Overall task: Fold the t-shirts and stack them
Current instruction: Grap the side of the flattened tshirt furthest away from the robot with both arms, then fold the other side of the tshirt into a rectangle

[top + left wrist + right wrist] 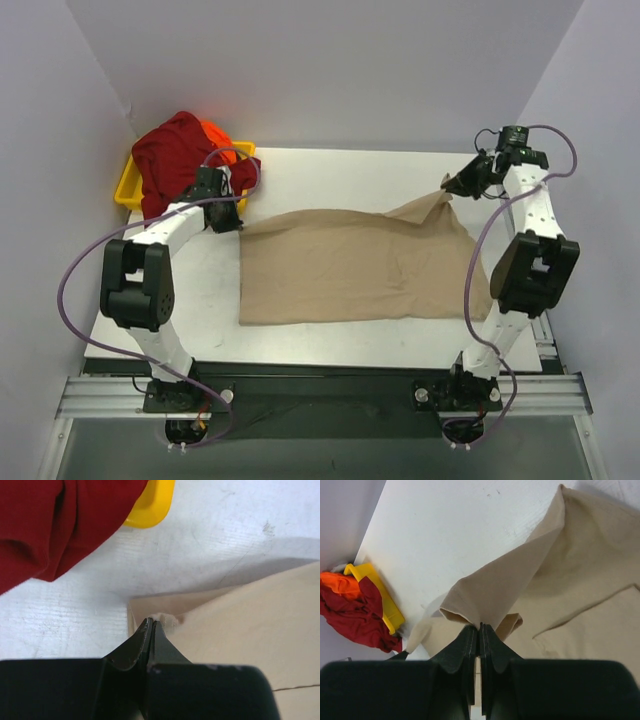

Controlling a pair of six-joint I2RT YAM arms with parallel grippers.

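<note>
Top external view: we see the tan t-shirt (360, 270) spread across the middle of the white table (300, 180). It lies mostly flat, its near edge along 6 o'clock, with a few creases toward its 3 o'clock side. At the table's 10 o'clock corner sits the yellow tray (128, 190). Heaped in it we find the dark red t-shirt (170, 155), crumpled and spilling over the rim, with the orange t-shirt (213, 130) peeking out at its 2 o'clock side. The left gripper (230, 220) is down at the 10 o'clock corner of the tan t-shirt, just beside the tray. The right gripper (452, 186) is at the 2 o'clock corner, where the cloth rises off the table in a peak up to it.

In the left wrist view we see the jaws pressed together, with a small pucker of tan cloth caught at their tips, right at the garment's corner. That corner lies low on the table, and the dark red t-shirt and a rounded corner of the tray show at 11 to 12 o'clock of the frame. In the right wrist view the jaws are likewise pressed together, pinching a fold of the tan t-shirt that hangs from their tips as a draped cone above the table. The rest of the cloth runs away toward 2 o'clock, and the tray with the dark red t-shirt and the orange t-shirt lies at 9 o'clock
</note>
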